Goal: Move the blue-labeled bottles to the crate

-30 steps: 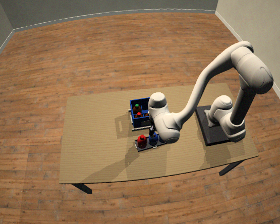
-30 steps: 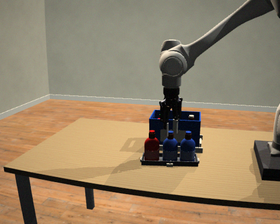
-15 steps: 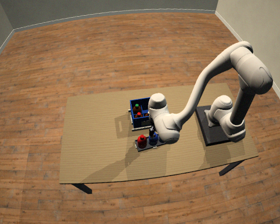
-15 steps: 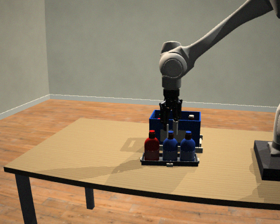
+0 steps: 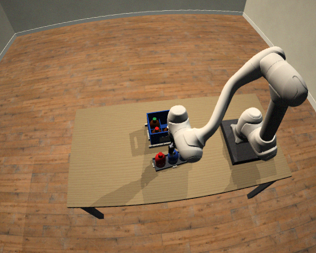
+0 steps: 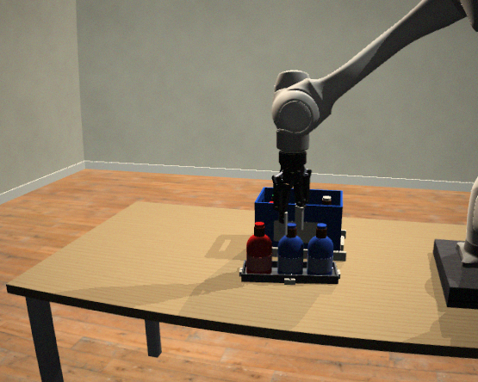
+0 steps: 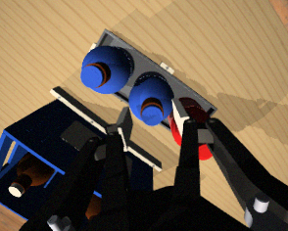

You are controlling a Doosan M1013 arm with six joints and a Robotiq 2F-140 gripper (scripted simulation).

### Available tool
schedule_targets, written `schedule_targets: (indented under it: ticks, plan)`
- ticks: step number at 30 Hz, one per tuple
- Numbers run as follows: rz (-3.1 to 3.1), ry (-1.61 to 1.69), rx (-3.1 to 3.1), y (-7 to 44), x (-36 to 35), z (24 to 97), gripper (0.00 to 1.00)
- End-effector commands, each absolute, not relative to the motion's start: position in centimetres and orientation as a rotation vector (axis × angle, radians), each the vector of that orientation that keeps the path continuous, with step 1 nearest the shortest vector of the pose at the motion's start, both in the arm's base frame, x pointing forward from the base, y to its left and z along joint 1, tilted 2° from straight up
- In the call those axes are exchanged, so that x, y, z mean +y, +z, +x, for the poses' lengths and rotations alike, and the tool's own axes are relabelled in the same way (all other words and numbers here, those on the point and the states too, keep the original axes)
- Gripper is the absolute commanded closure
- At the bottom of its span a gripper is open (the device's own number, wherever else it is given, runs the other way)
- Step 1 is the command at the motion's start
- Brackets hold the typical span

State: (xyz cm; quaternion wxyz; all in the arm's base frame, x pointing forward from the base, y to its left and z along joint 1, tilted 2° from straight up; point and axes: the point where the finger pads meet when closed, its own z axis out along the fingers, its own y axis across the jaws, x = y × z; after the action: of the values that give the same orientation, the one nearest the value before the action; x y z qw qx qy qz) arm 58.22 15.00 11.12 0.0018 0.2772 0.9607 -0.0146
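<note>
The tray bears three upright bottles: a red one at one end, a blue one in the middle and another blue one at the other end. My gripper is partly open and empty, near the middle blue bottle's cap. Whether its tips reach down beside the cap is unclear. The blue crate stands behind the tray; the arm hides part of its inside in the top view.
In the crate are brown bottles, one green-capped, one red-capped and one white-capped. Crate walls stand close to the gripper. Pale bars run beside the crate. The robot's dark base plate is at the right.
</note>
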Motion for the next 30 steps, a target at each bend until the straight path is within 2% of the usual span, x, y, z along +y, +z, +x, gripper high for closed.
schedule_targets:
  ticks: [1, 23, 24, 30]
  plan:
    - [0.870, -0.046, 3.015, 11.13, 15.01, 58.22, 0.62]
    - [0.870, -0.046, 3.015, 11.13, 15.01, 58.22, 0.62]
    - [0.870, -0.046, 3.015, 11.13, 15.01, 58.22, 1.00]
    - [0.870, -0.046, 3.015, 11.13, 15.01, 58.22, 1.00]
